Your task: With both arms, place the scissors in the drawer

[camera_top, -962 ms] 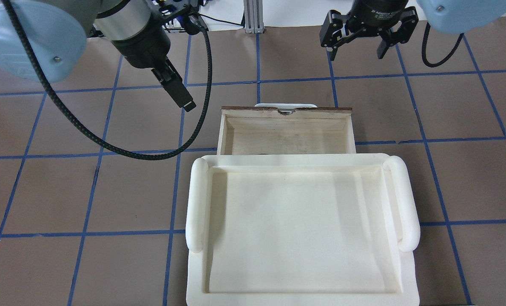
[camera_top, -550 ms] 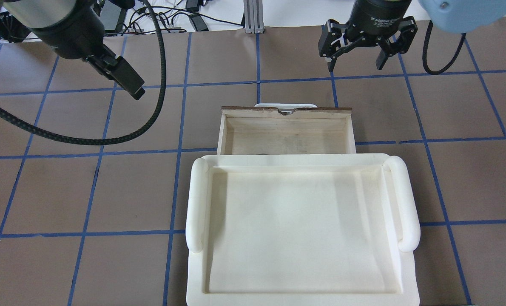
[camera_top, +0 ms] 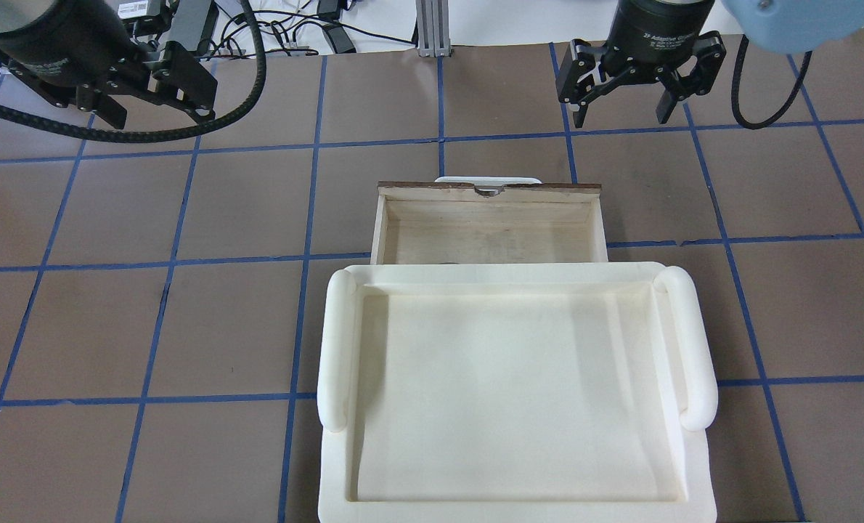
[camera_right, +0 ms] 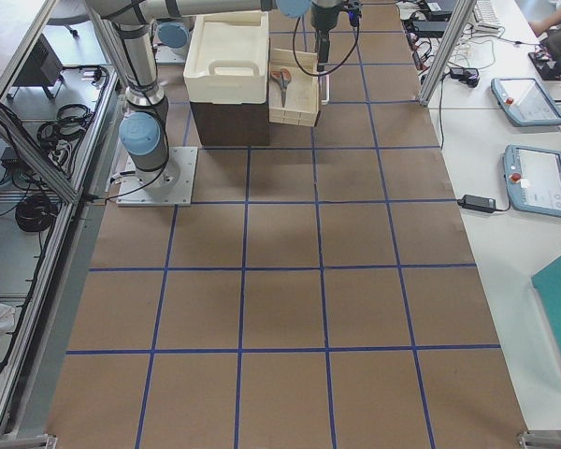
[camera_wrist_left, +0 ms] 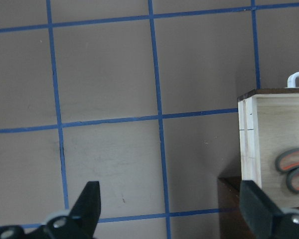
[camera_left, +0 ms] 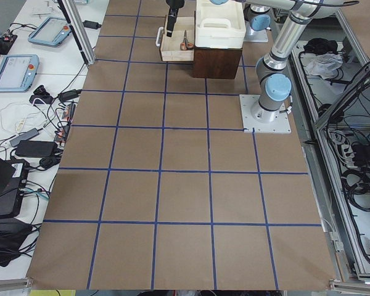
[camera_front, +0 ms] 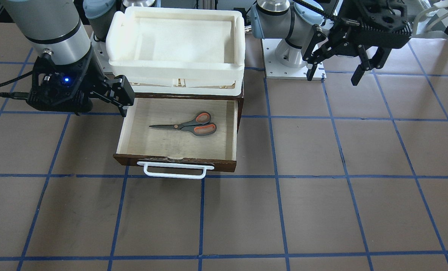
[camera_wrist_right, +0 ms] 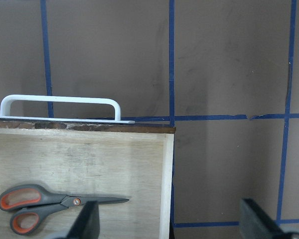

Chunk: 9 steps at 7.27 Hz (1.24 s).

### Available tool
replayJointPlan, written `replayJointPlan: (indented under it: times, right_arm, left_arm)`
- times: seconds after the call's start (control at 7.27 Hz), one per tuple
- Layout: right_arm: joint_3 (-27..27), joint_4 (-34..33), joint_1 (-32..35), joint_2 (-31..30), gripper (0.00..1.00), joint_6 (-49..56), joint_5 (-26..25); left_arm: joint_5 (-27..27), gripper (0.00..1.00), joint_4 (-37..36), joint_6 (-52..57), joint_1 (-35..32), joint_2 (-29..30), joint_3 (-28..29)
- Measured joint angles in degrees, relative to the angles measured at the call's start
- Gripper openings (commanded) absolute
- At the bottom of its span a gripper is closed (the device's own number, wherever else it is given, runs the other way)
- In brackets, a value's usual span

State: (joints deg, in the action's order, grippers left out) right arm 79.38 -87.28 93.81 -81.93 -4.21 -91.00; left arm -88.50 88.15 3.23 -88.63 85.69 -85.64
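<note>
The drawer stands pulled out from under the tray, on the side away from the robot. The scissors lie flat in it, near the middle, with the handles toward the robot's left. Over the bench, the right hand hangs near the drawer's right front corner, and the left hand hangs well apart on the left side.
</note>
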Motion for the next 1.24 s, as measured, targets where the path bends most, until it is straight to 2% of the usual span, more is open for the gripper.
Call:
replayJointPlan:
  times: [0.41,1.24]
  right_arm:
    - [0.0,1.2,0.0,-0.9,1.00,0.0,-0.2]
    - [0.0,1.2,-0.1,-2.6,1.00,0.3,-0.3]
  left_arm:
    - [-0.5,1.00,-1.0,-13.6,-3.9,0.8,0.0]
    - [-0.6,1.00,-2.8,-12.6,-3.9,-0.4,-1.8]
